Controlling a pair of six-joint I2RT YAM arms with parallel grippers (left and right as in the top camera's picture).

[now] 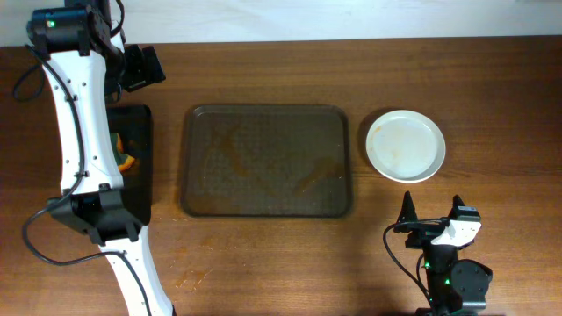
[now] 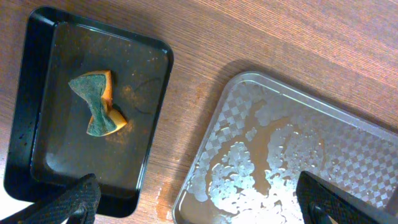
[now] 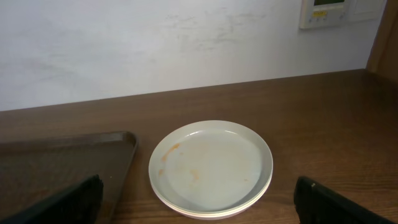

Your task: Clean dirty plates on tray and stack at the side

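Stacking at the side: the plates (image 1: 406,145) are seen piled on the tabletop (image 1: 263,263) just right of the tray (image 1: 263,109), clear of its rim. More than one rim is made out in the right wrist view, but the count cannot be told.
Tray: no plate is carried on it. Orange-brown smears and wet patches are shown on its floor.
Cleaning: a few faint orange marks are seen on the top plate, so the wiping is judged largely done but not spotless.
Left jaws: the left gripper (image 2: 199,200) is held wide open with nothing in it, above the gap between the black tray (image 2: 31,93) and the tray.
Sponge: the sponge (image 2: 96,106) is laid in the black tray, touched by neither arm.
Right jaws: the right gripper (image 1: 432,215) is spread open and empty, near the plates but apart from them.
Remaining: little is judged to be left, at most a last wipe of the top plate.
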